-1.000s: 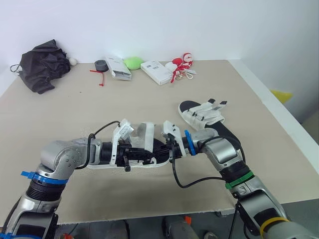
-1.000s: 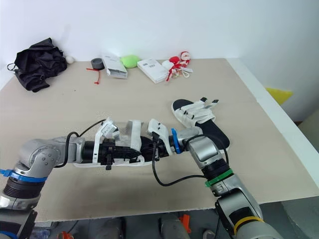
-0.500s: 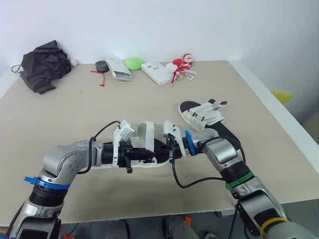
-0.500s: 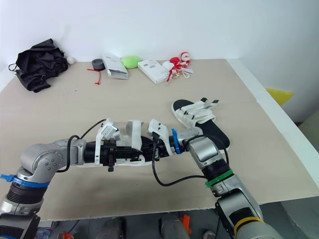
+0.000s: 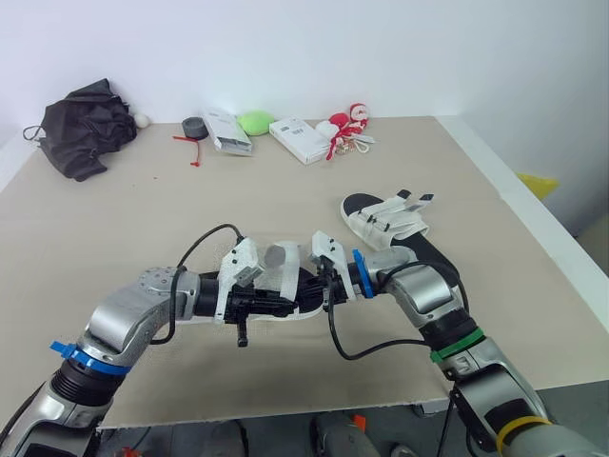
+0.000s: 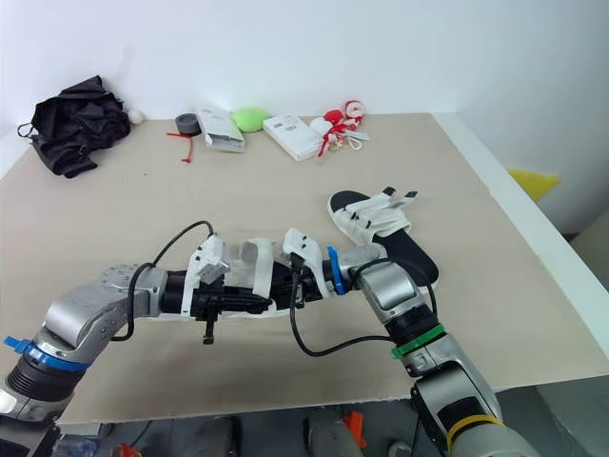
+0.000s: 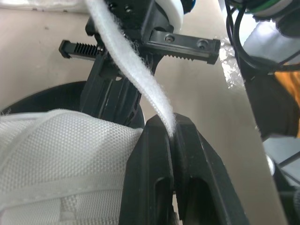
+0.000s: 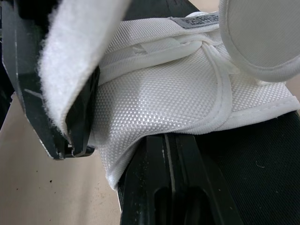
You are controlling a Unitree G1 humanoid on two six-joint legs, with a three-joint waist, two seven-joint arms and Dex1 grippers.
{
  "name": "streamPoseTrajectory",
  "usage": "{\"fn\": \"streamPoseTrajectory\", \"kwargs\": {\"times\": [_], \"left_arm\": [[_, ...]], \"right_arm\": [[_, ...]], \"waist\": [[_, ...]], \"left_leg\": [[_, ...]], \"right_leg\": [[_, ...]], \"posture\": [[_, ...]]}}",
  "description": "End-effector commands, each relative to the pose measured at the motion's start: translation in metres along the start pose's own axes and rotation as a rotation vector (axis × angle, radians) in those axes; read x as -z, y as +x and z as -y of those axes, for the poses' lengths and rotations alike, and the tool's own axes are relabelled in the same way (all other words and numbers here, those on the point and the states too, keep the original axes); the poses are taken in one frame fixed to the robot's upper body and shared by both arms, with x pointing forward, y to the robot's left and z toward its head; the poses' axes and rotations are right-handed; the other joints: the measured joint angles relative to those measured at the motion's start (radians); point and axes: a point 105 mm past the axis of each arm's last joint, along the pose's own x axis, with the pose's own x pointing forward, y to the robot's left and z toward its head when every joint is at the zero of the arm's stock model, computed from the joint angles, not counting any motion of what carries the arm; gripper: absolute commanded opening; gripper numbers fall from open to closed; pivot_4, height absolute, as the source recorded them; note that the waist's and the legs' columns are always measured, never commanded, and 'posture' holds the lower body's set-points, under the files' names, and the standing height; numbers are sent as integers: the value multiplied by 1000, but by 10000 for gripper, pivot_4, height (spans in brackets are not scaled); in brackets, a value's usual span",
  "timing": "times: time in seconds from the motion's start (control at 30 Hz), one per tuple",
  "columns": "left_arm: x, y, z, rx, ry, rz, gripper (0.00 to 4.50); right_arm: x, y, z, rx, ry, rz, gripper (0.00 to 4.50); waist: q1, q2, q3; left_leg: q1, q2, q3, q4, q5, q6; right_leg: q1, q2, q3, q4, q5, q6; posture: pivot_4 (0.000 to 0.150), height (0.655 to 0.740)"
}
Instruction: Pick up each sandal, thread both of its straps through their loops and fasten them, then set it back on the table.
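- The near sandal [image 5: 285,281], with a black sole and white mesh upper, was held between the two arms at the lower centre of the head views, just above the tabletop [image 5: 143,219].
- The left fingers [image 7: 150,164] were pressed together, pinching the end of a fuzzy white strap [image 7: 124,56] that rose from between their tips.
- The right fingers [image 8: 150,187] were closed together at the lower edge of the white mesh, over the sandal's black insole.
- A small grey label [image 8: 194,19] was sewn near the top of the mesh upper; its writing was too small to read.
- The second sandal [image 5: 385,221] lay flat on the tabletop right of centre, close beside the right arm, with its strap ends sticking up loose.
- Along the upper edge of the tabletop were a black bag [image 5: 81,124] at upper left, a grey tape roll [image 5: 193,124], a white packet [image 5: 226,130], a green object [image 5: 253,121], a white box [image 5: 298,138] and a red-and-white toy [image 5: 344,122].
- The packet and box carried dark print, but none of it was legible.
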Motion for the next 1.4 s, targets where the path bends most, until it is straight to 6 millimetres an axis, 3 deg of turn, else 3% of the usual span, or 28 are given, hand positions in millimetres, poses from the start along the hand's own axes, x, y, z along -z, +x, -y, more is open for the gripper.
{"fn": "streamPoseTrajectory", "kwargs": {"times": [0.03,0.17,0.2,0.23,0.4,0.53,0.73,1.07,1.17,1.23,1.27,1.33,1.4], "left_arm": [[29,4,-2,-7,-19,-100,824],[25,2,0,17,-53,-72,5279],[23,1,2,35,-58,-66,10755],[21,0,2,35,-61,-57,11931],[10,-6,11,108,-238,-17,28396],[-11,-11,5,131,-446,65,28396],[-26,-14,-9,122,-662,113,28396],[-23,-1,-30,-59,-662,101,28396],[-26,-2,-31,-69,-648,123,20920],[-27,-3,-32,-77,-644,130,13082],[-28,-4,-33,-79,-641,133,13082],[-32,-5,-33,-74,-636,143,3272],[-36,-5,-31,-59,-629,153,507]], "right_arm": [[36,7,-3,-3,105,-111,0],[36,7,-2,-2,104,-112,0],[36,7,-2,-2,104,-112,0],[36,7,-2,-2,103,-113,0],[36,7,-1,-1,102,-114,0],[35,7,0,-1,100,-114,0],[35,7,-1,-3,97,-115,0],[36,8,-2,-6,96,-116,0],[36,8,-3,-7,99,-115,0],[37,8,-4,-8,100,-116,0],[37,8,-4,-9,101,-117,0],[38,8,-4,-9,101,-117,0],[37,8,-5,-10,101,-116,0]], "waist": [[0,0,0],[0,0,-1],[0,0,-1],[0,0,-1],[0,0,0],[0,0,0],[-1,0,1],[-1,-1,1],[-1,-1,1],[-1,-1,1],[-1,-1,1],[-1,-1,1],[-1,-1,1]], "left_leg": [[0,0,0,0,0,0],[1,0,0,0,0,0],[2,0,0,0,0,0],[2,0,0,0,0,0],[6,0,0,0,0,0],[6,0,0,0,0,0],[6,0,0,0,-1,1],[6,0,-1,-1,-1,1],[6,-1,-1,-1,-1,1],[7,-1,-1,-1,-1,1],[7,-1,-1,-1,-1,1],[7,-1,-1,-1,-1,1],[7,-1,-1,-1,-1,0]], "right_leg": [[0,0,0,0,0,0],[1,0,0,0,0,0],[2,0,0,0,0,0],[2,0,0,0,0,0],[6,0,0,0,-2,-2],[7,0,0,0,-2,-2],[7,1,0,0,-2,0],[8,1,1,0,-2,0],[8,1,1,0,-2,0],[8,1,1,0,-2,0],[8,1,1,0,-2,0],[8,1,1,0,-2,0],[7,1,1,0,-2,0]], "posture": [[1500,7380],[1500,7380],[1500,7380],[1500,7380],[1500,7380],[1500,7380],[1500,7380],[1500,7380],[1500,7380],[1500,7380],[1500,7380],[1500,7380],[1500,7380]]}}
